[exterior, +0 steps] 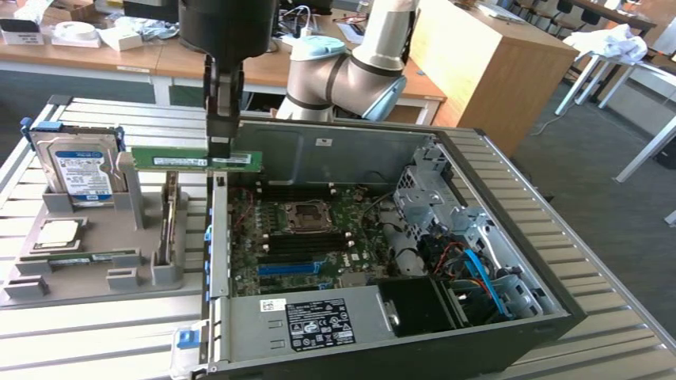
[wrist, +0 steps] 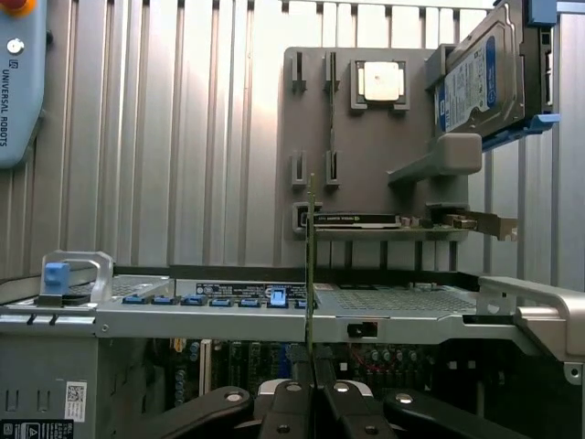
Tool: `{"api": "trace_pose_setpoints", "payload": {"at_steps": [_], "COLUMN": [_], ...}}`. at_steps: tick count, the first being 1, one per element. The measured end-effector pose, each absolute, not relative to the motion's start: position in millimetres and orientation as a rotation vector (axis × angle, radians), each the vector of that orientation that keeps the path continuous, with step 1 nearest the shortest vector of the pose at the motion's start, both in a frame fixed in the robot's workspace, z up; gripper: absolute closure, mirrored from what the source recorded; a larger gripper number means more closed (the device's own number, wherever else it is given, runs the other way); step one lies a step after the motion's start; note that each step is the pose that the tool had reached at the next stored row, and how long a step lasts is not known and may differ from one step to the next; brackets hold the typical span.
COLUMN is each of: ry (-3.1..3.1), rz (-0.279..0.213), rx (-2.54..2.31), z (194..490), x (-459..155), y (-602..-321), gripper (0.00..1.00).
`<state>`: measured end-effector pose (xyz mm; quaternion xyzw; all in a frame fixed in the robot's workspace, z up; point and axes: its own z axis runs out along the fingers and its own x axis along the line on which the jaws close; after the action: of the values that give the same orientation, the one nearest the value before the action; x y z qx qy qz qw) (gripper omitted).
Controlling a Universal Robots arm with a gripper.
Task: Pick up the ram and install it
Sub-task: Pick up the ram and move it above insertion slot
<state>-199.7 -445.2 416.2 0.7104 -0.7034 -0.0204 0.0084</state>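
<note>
The ram [exterior: 195, 161] hangs level over the case [exterior: 317, 146] wall, beside the tray [exterior: 90, 289], pinched in my closed gripper [exterior: 220, 154]. I judge this the carry; installing calls for aligning it over a motherboard [exterior: 306, 237] slot.

Memory stick [exterior: 195, 161]: green, with a white label strip. Hand [exterior: 220, 149]: black. Robot arm [exterior: 365, 63]: pale grey, light-blue cap. Hard drive [exterior: 79, 170]: silver, blue-and-white label, blue frame. Processor [exterior: 58, 231]: silver. Holder [exterior: 106, 279]: plain grey. Computer case [exterior: 317, 146]: black outside, grey inside; circuit board [exterior: 306, 237] dark green with one blue slot [exterior: 287, 267]; blue cable [exterior: 477, 269]. Table [exterior: 85, 332]: silver, ribbed in parallel stripes.
</note>
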Motion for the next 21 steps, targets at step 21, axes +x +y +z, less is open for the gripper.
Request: {"api": "trace_pose_setpoints", "payload": {"at_steps": [21], "ry": [-2.198], "rz": [-0.064], "rx": [2.220], "z": [416.2], "x": [-158.2], "y": [-445.2], "gripper": [0.89]}}
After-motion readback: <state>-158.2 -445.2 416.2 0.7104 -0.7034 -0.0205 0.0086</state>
